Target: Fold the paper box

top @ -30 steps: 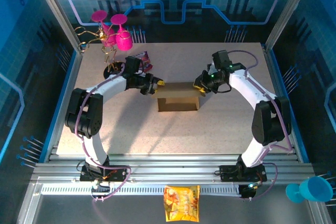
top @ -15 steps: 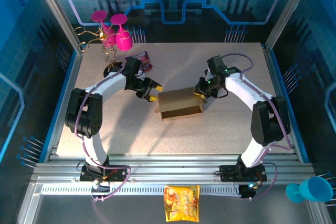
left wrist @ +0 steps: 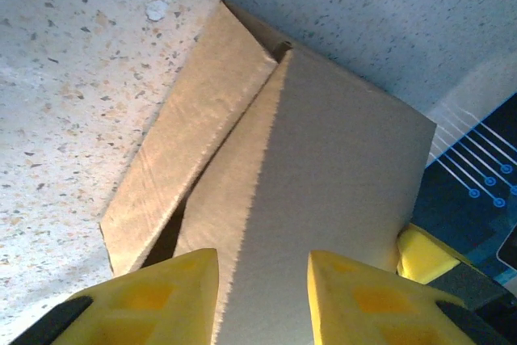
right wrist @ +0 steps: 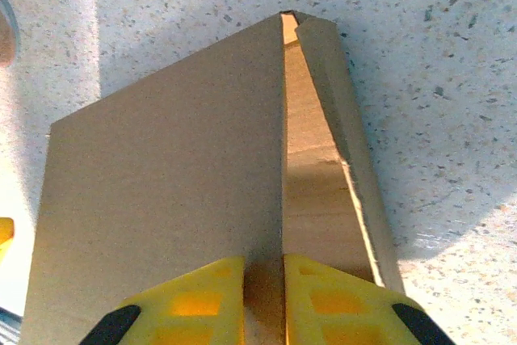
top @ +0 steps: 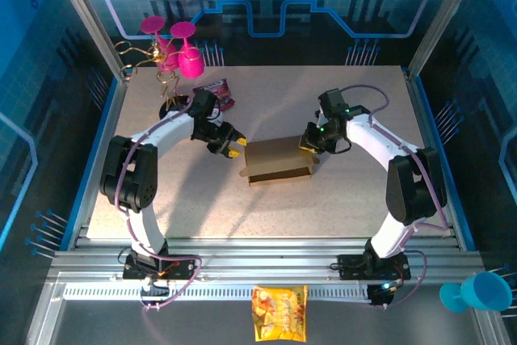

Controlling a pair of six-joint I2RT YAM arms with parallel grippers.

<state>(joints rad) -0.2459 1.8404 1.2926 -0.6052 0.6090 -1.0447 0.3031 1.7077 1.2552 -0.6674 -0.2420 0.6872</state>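
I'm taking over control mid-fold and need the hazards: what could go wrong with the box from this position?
1. The right tool pinches just the thin edge of one raised panel of the paper box; a pull may slip off or tear it.
2. The left tool is open at the other end, where a loose flap splays out sideways; closing there could crush it instead of folding it.

My speckled table (top: 161, 199) carried the paper box (top: 279, 161) at centre and a dark packet (top: 216, 90) near its far-left corner.
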